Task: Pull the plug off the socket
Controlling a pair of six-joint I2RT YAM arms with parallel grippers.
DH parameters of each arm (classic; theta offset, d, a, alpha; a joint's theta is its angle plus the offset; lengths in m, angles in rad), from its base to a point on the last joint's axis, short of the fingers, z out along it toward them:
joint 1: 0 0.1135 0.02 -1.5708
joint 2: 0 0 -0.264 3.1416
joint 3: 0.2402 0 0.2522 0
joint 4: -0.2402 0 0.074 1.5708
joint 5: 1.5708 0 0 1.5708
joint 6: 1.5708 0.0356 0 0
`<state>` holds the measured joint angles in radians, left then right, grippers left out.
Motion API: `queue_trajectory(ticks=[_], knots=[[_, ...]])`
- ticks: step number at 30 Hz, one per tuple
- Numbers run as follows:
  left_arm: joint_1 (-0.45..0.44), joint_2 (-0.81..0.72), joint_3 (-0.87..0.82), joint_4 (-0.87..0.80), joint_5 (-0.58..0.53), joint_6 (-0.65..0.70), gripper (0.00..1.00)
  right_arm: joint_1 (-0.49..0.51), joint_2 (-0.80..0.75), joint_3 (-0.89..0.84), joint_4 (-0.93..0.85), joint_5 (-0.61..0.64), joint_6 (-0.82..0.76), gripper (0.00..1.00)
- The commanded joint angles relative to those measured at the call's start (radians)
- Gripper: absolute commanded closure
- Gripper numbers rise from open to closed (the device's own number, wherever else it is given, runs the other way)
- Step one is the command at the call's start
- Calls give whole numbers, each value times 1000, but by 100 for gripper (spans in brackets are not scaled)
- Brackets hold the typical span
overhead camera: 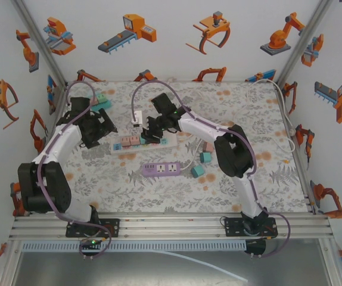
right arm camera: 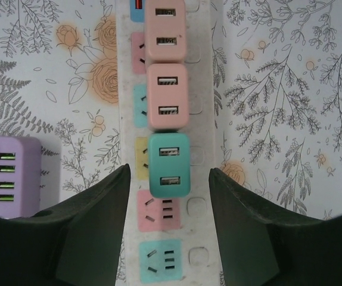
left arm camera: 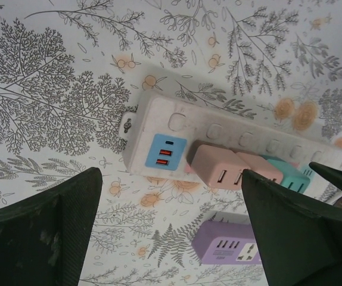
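Fingers of the right gripper (right arm camera: 169, 179) stand spread at three and nine o'clock of the teal plug (right arm camera: 169, 165), a gap showing on each side, gripping nothing. The plug sits in the white power strip (right arm camera: 204, 101) and has two USB ports on its face. Two pink plugs (right arm camera: 167, 96) fill the sockets toward twelve o'clock. The left gripper (left arm camera: 171, 176) hangs wide open and empty over the strip's end, where a blue USB panel (left arm camera: 165, 154) has red-tongued ports. A purple power strip (right arm camera: 10, 173) lies apart, at eight o'clock in the right wrist view. The print along its edge is too blurred to read.
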<state>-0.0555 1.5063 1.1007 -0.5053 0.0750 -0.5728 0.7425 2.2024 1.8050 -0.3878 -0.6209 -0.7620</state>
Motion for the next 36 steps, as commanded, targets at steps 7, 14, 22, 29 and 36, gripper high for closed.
queue_trajectory(ticks=[7,14,22,29,36], knots=[[7,67,-10,-15,30,10,17,11,69,90,-30,-32,10,63],[6,133,8,-40,48,46,36,12,74,102,-33,-31,15,74],[6,195,9,-31,30,59,55,17,78,108,-37,-31,25,74],[6,230,1,-29,19,79,56,17,83,118,-41,-30,38,74],[6,229,-18,-46,1,88,57,17,85,150,-32,-42,70,75]])
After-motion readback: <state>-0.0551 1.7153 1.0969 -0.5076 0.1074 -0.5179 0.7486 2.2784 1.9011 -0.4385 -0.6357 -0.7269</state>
